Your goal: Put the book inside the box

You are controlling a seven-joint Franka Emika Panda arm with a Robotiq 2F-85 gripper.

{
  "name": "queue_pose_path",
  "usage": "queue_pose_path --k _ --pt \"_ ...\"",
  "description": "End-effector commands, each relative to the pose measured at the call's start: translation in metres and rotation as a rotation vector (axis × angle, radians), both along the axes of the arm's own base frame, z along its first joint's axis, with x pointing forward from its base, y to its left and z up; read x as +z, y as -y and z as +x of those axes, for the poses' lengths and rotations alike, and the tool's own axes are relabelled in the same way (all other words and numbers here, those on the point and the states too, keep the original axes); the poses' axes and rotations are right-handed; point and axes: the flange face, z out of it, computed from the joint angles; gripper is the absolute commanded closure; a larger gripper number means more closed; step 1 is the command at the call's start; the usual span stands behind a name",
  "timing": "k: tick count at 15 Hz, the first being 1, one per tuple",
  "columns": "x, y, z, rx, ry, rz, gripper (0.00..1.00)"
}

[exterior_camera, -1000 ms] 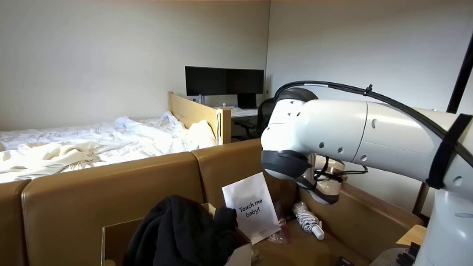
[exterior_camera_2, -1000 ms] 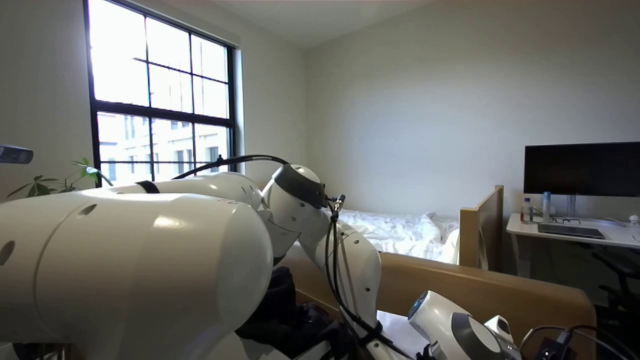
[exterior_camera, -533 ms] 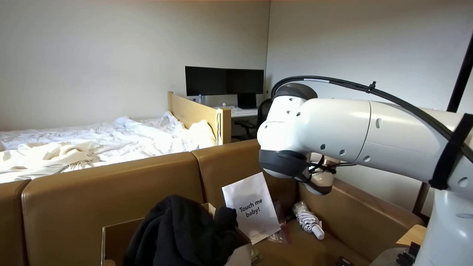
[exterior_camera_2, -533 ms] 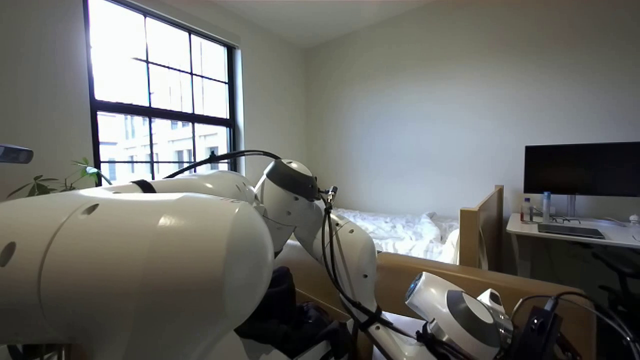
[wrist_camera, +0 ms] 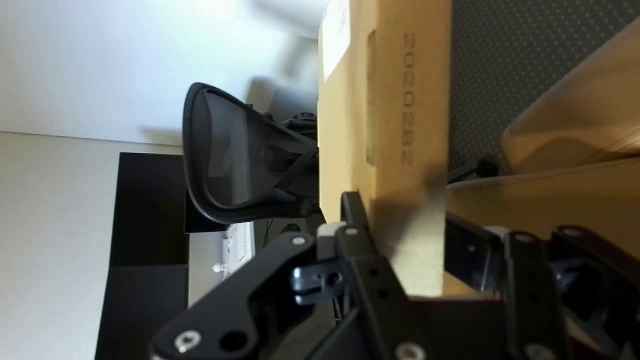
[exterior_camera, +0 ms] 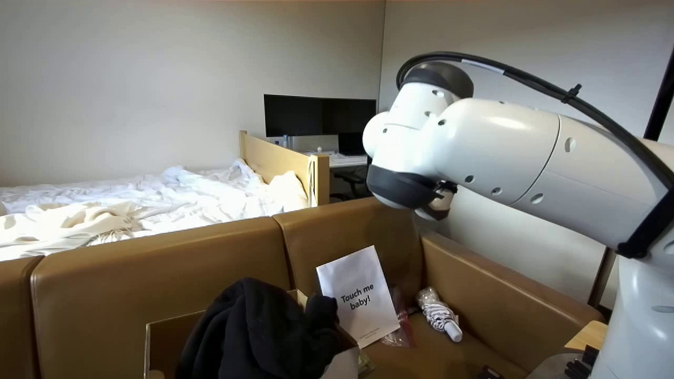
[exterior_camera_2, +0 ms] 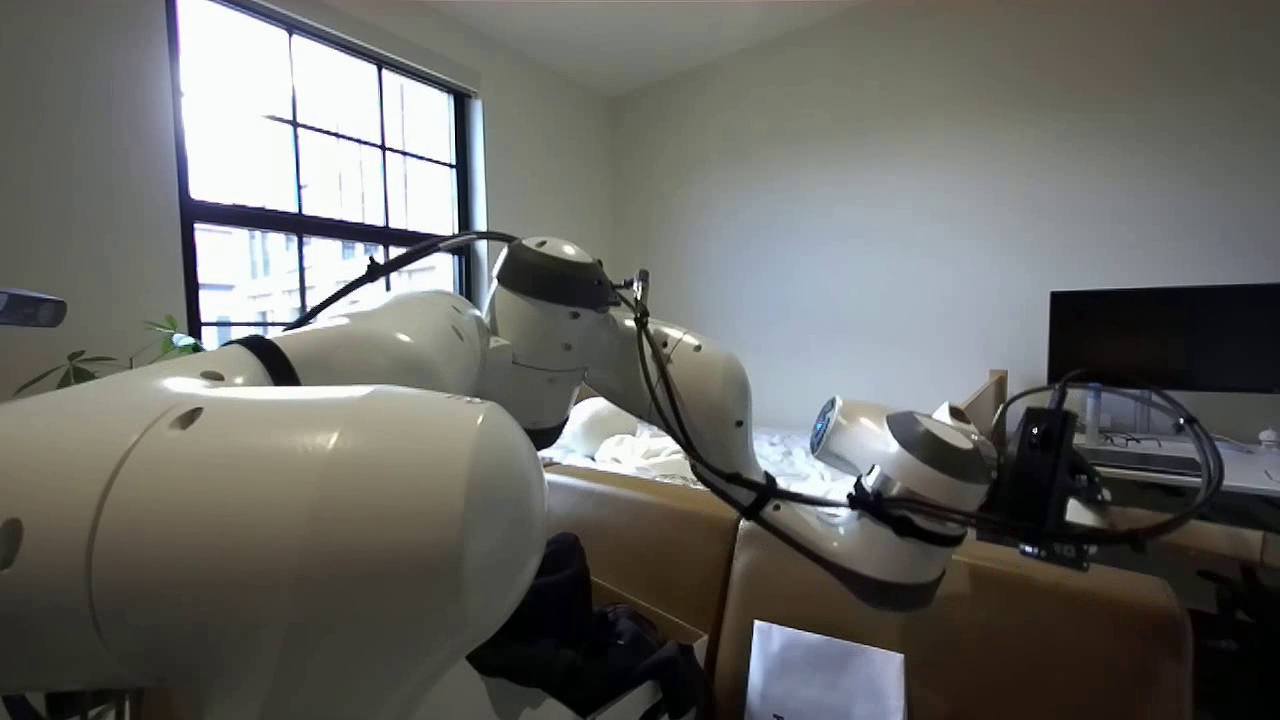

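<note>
Plant: far L in an ext. view, green, few leaves, low by window.
Bedding: white, rumpled, behind sofa back; shows in both ext. views.
Box: brown cardbd, btm, L of ctr, in front of sofa back; only its upper pt in frame.
Black cloth: heaped in box, rising above its rim.
Monitor: dark, far back; also L in wrist view, turned sideways there.
Sheet: white, printed "Touch me baby!", tilted, just R of box.
Bundle: blk/white w/ white end, lies on sofa, R of sheet, near armrest.
Arm: white, reaches in from R in an ext. view, own links hiding its far end there.
Wrist unit: black, cabled, R side in an ext. view, above sofa-back top in frame, well apart from box.
Chair: blk mesh, R of monitor in wrist view.
Book: tan, thick, digits along near edge, white patch on L face; held in the air by its near end, outside box, well apart from it.
Gripper: clamped on book, one finger each side; contact on R finger partly blurred.
Carpet: grey, dotted, R of book.
</note>
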Motion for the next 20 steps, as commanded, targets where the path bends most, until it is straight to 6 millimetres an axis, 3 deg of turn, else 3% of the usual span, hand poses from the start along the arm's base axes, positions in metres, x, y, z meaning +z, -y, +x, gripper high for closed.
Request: queue_pose_path --k 1,8,14,17,20 --pt "0.062 -0.008 0.008 0.104 -0.038 0.053 0.93" --pt "0.135 -0.059 -0.002 0.385 -0.125 0.13 0.93" --pt "0.172 -0.09 -0.049 0.674 -0.238 0.104 0.93" --pt "0.167 -0.097 -0.092 0.808 -0.314 0.094 0.93" --pt "0.125 -0.08 -0.13 0.834 -0.493 0.061 0.93"
